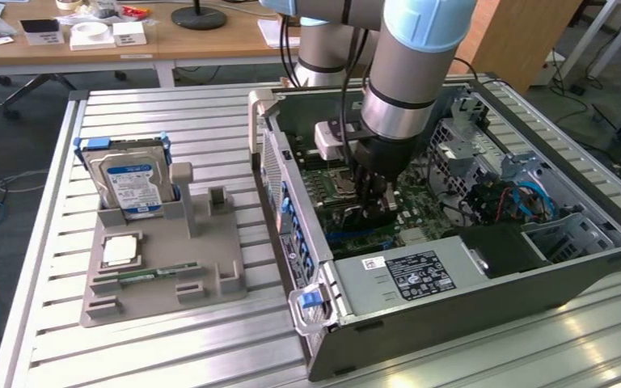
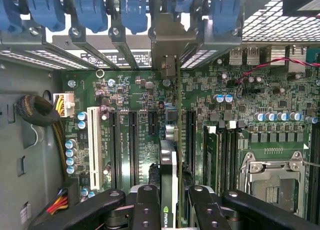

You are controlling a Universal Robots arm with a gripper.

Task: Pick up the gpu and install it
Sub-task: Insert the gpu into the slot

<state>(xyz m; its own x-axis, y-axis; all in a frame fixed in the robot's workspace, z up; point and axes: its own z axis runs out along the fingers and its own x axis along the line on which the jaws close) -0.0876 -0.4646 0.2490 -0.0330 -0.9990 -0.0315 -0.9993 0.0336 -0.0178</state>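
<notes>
My gripper point(image 2: 170, 202) is shut on the gpu point(image 2: 169, 160), a thin dark card seen edge-on with a green logo near my fingers point(image 2: 147, 205). The card runs along the motherboard point(image 2: 280, 115) between the black expansion slots, and its silvery end bracket point(image 2: 170, 40) sits at the rear slot openings under the blue clips. I cannot tell whether its edge is seated in a slot. In the exterior view my gripper point(image 1: 373, 206) reaches down inside the open computer case point(image 1: 451, 315), over the board.
On the exterior view's left, a grey holder point(image 1: 159, 275) carries an upright hard drive point(image 1: 133, 182), a small square chip point(image 1: 120, 250) and a green memory stick point(image 1: 149, 273). Cables point(image 1: 510, 202) and a drive cage crowd the case's far side. A power cable bundle point(image 2: 37, 112) lies beside the board.
</notes>
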